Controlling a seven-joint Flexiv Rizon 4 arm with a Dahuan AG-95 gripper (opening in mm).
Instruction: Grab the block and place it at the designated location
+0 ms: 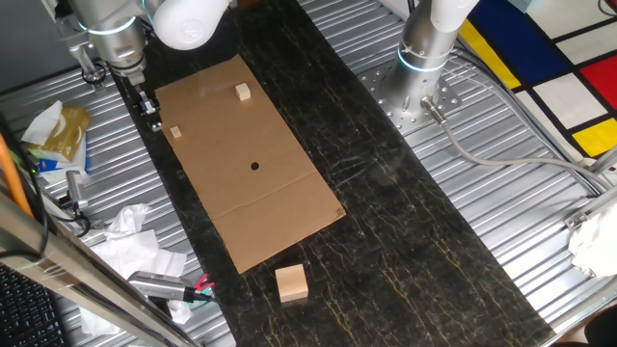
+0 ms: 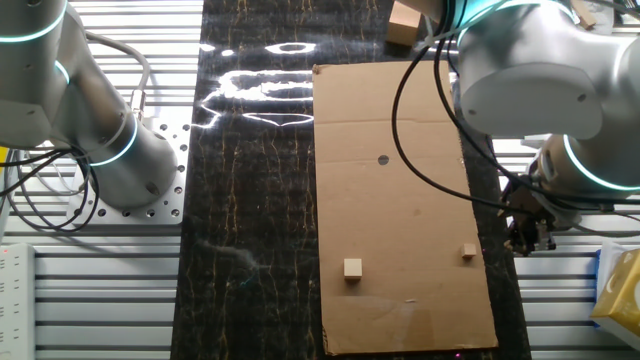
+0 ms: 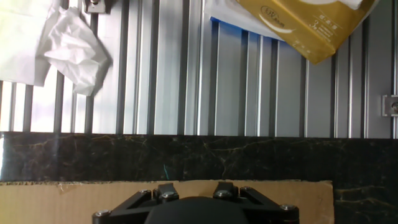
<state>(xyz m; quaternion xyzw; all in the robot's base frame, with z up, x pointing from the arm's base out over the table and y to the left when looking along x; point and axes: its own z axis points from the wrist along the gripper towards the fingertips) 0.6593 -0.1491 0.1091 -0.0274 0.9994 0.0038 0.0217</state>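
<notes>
Tan block (image 1: 176, 132) shows only in fixed views; jaws' state unclear.

Worktop (image 1: 501, 183): ribbed bare metal, satin sheen, with a centre strip (image 1: 386, 193) of black stone-look slab, gold-veined, polished and reflective. Cardboard sheet (image 1: 241, 183): matt brown, creased, marked with a matt black dot (image 1: 255, 166). Block (image 1: 175, 132): pale unfinished wood, matt; two larger blocks (image 1: 242, 92) (image 1: 291, 283) alike. Arm housing (image 2: 530, 70): smooth glossy grey-white plastic. Hand (image 1: 151, 116): dull black. Tissue (image 3: 74, 46): crumpled white paper. Pack (image 3: 311, 25): glossy yellow film.
</notes>
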